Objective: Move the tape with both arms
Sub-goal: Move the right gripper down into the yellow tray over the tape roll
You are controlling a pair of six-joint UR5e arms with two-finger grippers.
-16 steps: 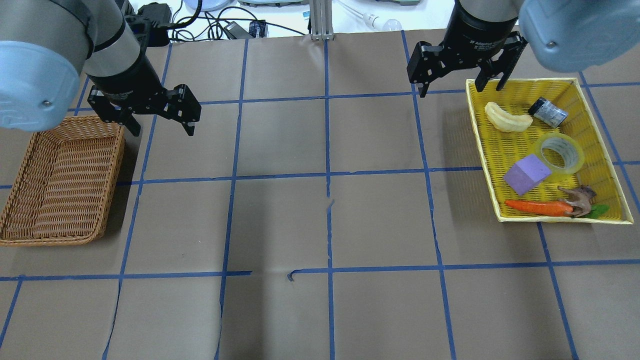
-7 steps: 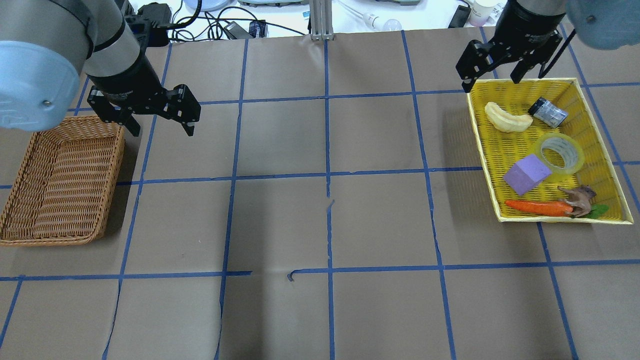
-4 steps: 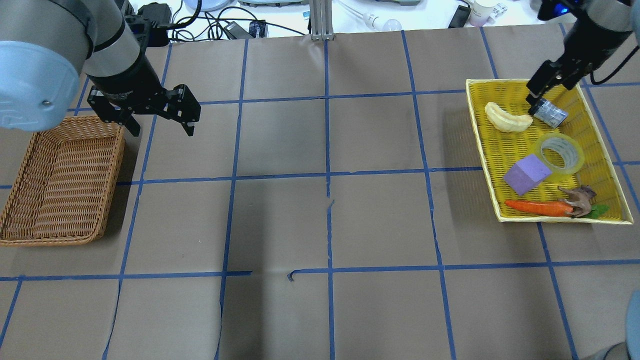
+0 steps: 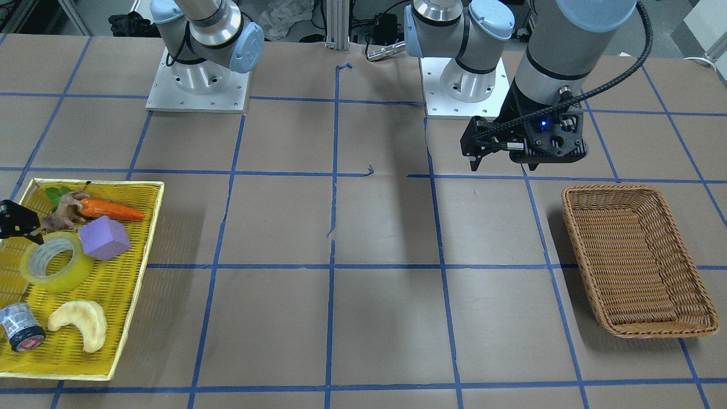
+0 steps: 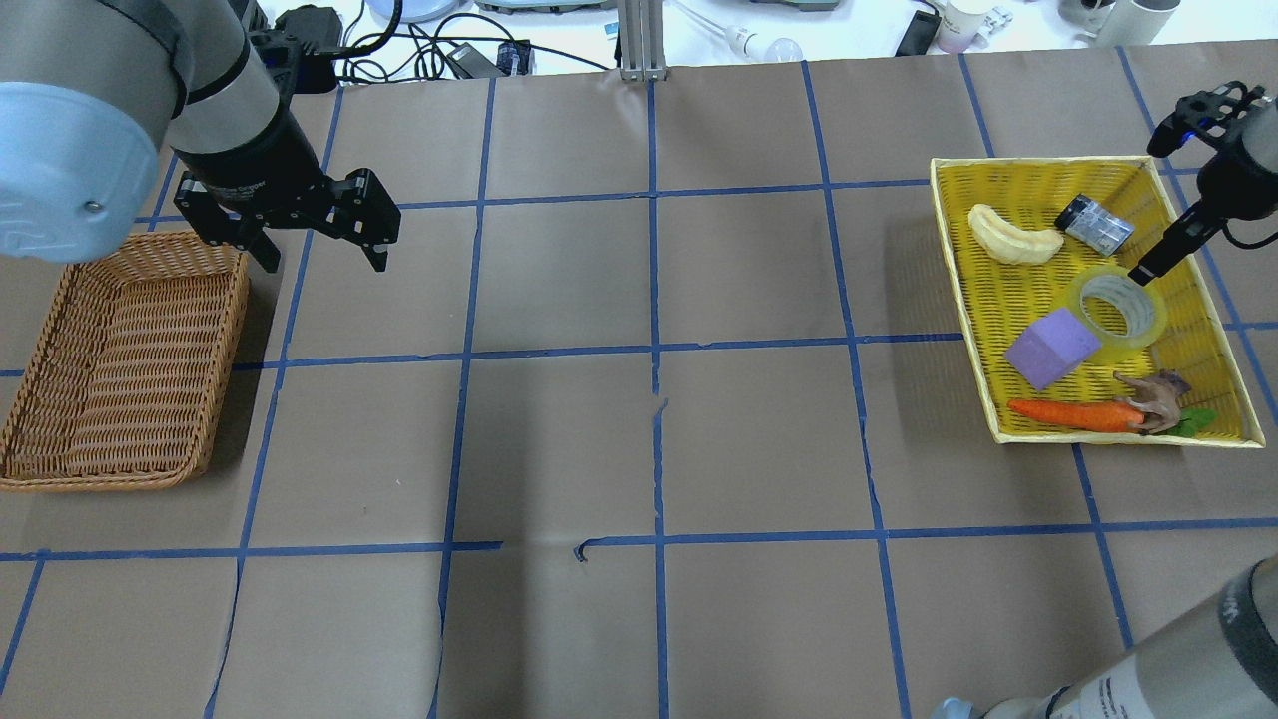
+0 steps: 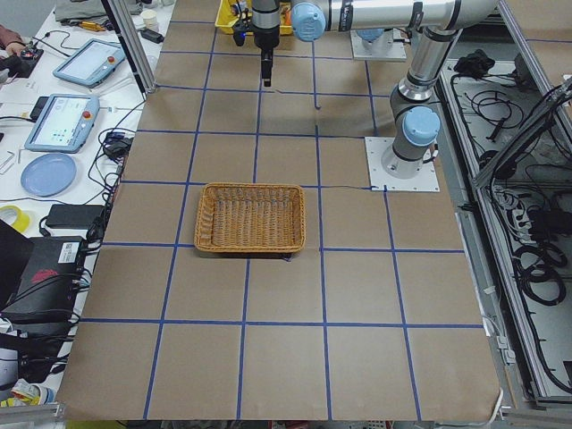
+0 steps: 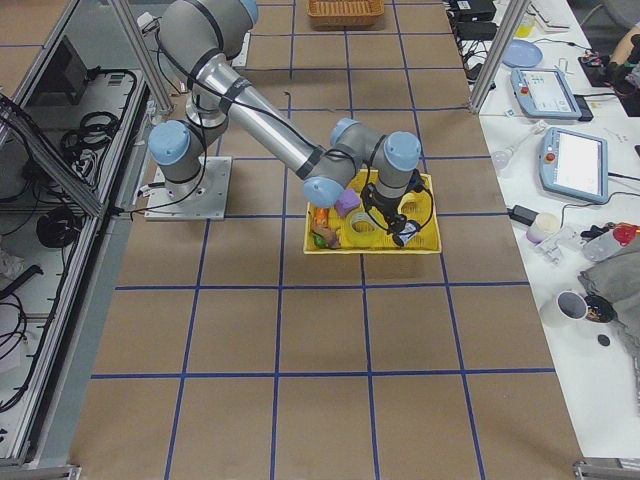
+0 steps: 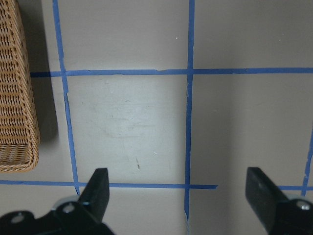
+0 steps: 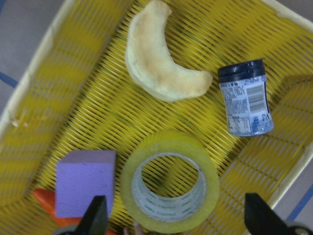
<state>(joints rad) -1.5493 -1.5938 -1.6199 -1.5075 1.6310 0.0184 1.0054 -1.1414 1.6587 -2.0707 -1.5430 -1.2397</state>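
Observation:
The tape (image 5: 1116,306), a translucent yellow roll with a pale core, lies flat in the yellow tray (image 5: 963,300), next to a purple block (image 5: 1051,347). It also shows in the front view (image 4: 54,261) and the right wrist view (image 9: 169,181). My right gripper (image 5: 1144,274) is open and empty. It hangs over the tape's far right rim, and in the right wrist view (image 9: 178,218) the roll lies between its spread fingers. My left gripper (image 5: 325,262) is open and empty above the table, beside the far right corner of the wicker basket (image 5: 120,369).
The tray also holds a pale banana-shaped piece (image 5: 1013,235), a small dark cylinder (image 5: 1095,222), a carrot (image 5: 1073,414) and a brown toy animal (image 5: 1153,394). The basket holds nothing. Cables and devices lie beyond the table's far edge.
My right gripper has swung from the tray's far left corner across to its right side, turned, and come down over the tape. The left arm has not moved.

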